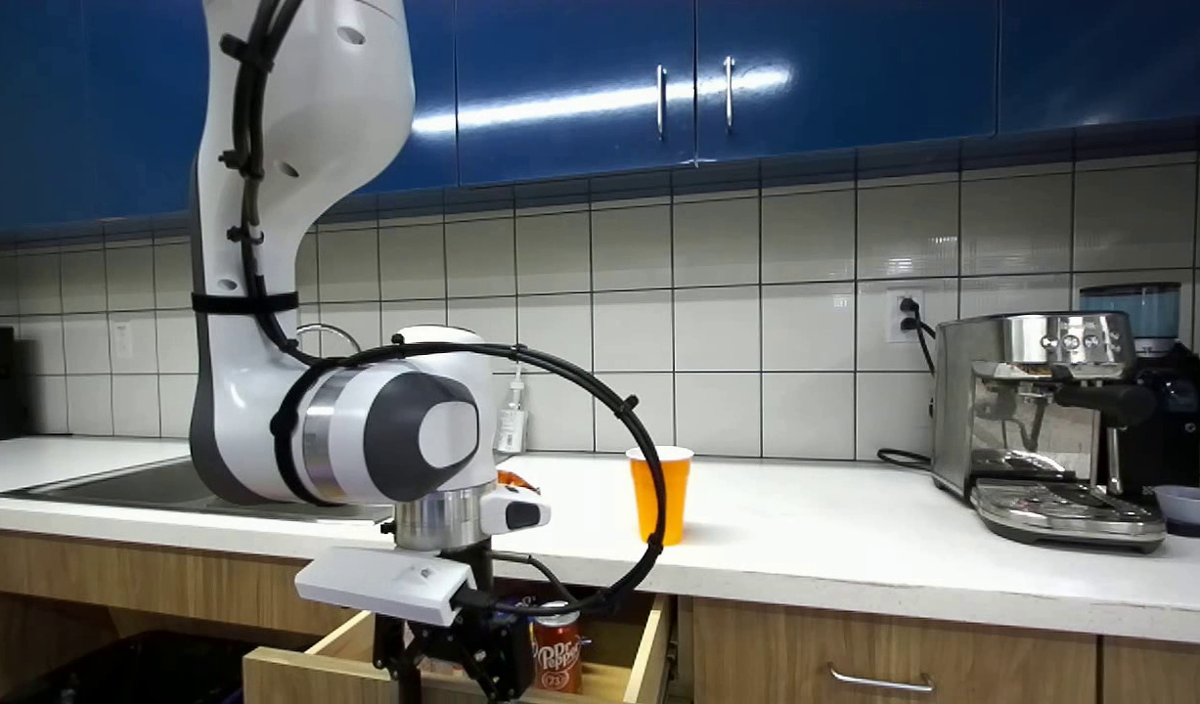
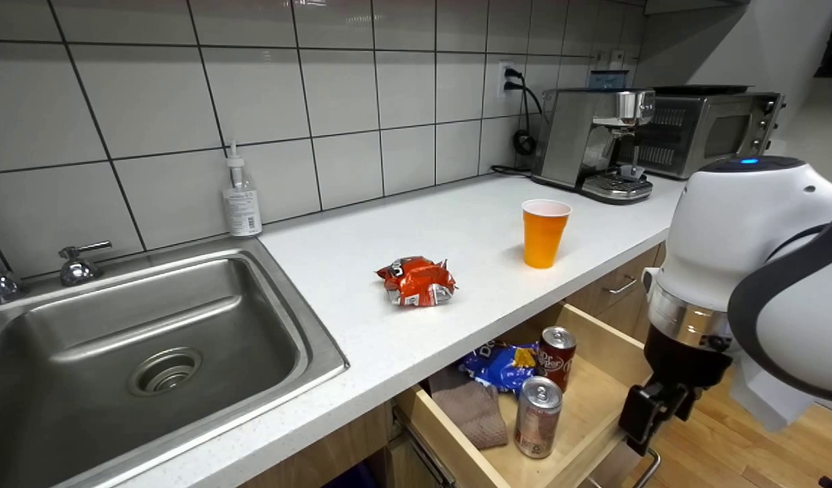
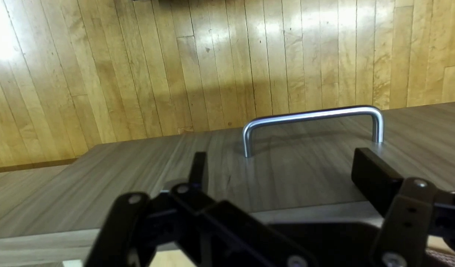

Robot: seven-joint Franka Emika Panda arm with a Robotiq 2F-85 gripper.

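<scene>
Blue cabinets [image 1: 834, 68] over a tiled wall [image 2: 338, 88]; white counter [image 2: 327, 271] below. White robot arm [image 1: 316, 147] in the foreground, hiding part of an open drawer [image 2: 605, 349] in an exterior view. Drawer juts out below the counter edge, to one side of the steel sink [image 2: 117, 325].

Counter, far end: toaster oven [image 2: 697, 142], espresso machine [image 2: 575, 142] just before it, any lettering too small to read. Pump bottle [image 2: 242, 203] upright at the sink's corner by the wall; label bears a barcode, print illegible. Orange cup [image 2: 546, 237] upright near the front edge; in an exterior view the arm's cable loop [image 1: 656, 489] crosses it. Crumpled red bag [image 2: 419, 281] between cup and sink, its lettering lost in folds.

Drawer contents: blue bag [image 2: 500, 366], "Do" legible, remainder hidden or creased. Brown cloth [image 2: 466, 407] along the sink-side wall. Two cans upright: a red can [image 2: 556, 362], just beside the blue bag (touch unclear), reads "Dr Pepper", "23" beneath; a second can [image 2: 539, 417], nearer the drawer front, shows fine print only, unreadable.

Metal handle [image 3: 312, 115] on the drawer's outer face. Gripper [image 3: 281, 159] close by the top edge of the drawer front: fingers [image 3: 373, 178] spread wide, handle visible past the gap. Contact with the drawer: cannot tell.
</scene>
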